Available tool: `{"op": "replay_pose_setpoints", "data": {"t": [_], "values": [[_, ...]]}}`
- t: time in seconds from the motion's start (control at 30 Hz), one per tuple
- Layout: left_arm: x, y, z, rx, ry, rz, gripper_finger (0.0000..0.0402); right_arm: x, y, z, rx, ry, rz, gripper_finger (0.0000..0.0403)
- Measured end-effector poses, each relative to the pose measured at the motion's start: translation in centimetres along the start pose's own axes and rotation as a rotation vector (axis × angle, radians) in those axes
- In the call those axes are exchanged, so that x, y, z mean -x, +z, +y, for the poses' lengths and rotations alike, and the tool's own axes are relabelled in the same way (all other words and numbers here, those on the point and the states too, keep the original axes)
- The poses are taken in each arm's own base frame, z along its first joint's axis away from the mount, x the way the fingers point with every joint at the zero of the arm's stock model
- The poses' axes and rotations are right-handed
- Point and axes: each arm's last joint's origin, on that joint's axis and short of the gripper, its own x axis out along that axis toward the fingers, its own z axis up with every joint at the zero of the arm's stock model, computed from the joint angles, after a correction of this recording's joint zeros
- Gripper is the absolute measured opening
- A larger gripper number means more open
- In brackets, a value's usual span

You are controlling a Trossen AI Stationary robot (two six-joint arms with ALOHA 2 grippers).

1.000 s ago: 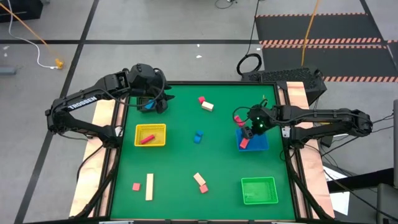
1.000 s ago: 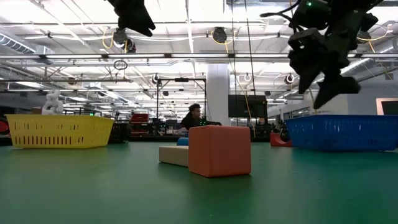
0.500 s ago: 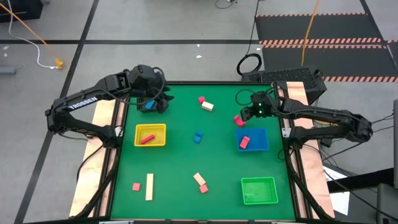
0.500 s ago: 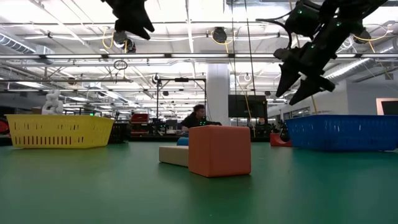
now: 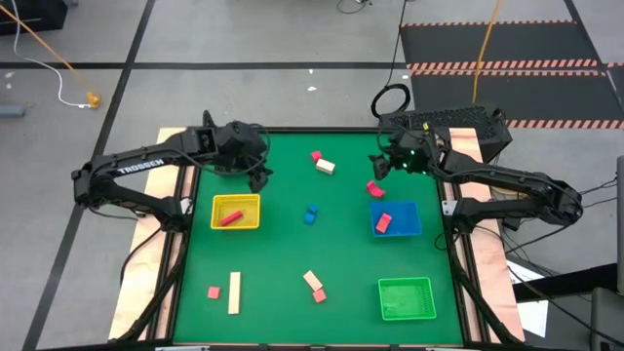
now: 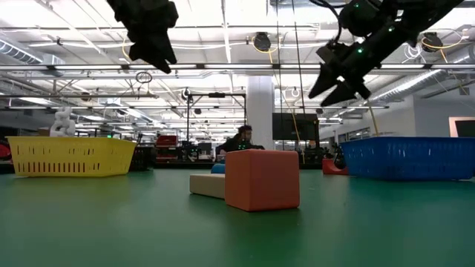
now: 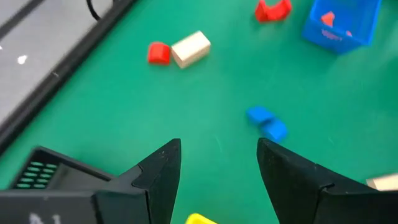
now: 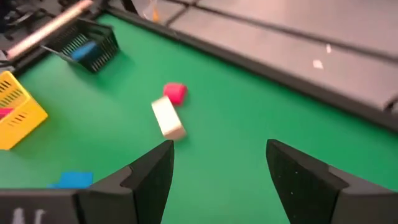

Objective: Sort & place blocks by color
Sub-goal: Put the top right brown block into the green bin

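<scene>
**A:** Blocks are all over my mat: red block (image 5: 381, 222) in the blue tray (image 5: 410, 229), another in the yellow tray (image 5: 237, 212), two blue blocks (image 5: 310, 214) mid-table.

**B:** Grippers?

**A:** Both empty, up near the far edge. Left gripper (image 5: 259, 172) parted, right gripper (image 5: 376, 166) spread wide above the table.

Left arm: dark, jointed, reaches in from its side, elbow bent. Left two-finger gripper (image 5: 255, 168) hangs in the air, well above the surface. Dark fingers (image 7: 158, 171) parted, nothing between them.

Right arm: same dark build, stretched in from the opposite side. Right two-finger gripper (image 5: 376, 168) also raised clear of the surface. Fingers (image 8: 152, 174) spread wide, gap empty. Both wrists pitched forward and down.
</scene>
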Motion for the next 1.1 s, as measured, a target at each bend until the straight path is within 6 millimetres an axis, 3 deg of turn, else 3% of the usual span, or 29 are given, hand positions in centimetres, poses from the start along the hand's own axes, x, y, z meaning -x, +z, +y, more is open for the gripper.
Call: {"op": "replay_pose_setpoints", "data": {"t": [0.3,0.6,0.77,1.1], "values": [[-0.2,-0.6,-1.7,-0.023,-0.066,0.02,0.0212,-5.2,1.0,1.2,0.1,0.087,-0.167,0.0246],[-0.2,-0.8,-2.2,-0.04,-0.077,0.033,0.0212,-10.2,-1.9,1.5,0.159,0.097,-0.083,0.0246],[-0.2,-0.8,-2.2,-0.077,-0.075,0.034,0.0212,-11.8,-3.3,2.6,0.176,0.233,-0.051,0.025],[-0.2,-0.9,-2.1,-0.166,-0.075,0.036,0.0212,-14.5,-4.8,2.7,0.24,0.254,-0.122,0.0278]]}}
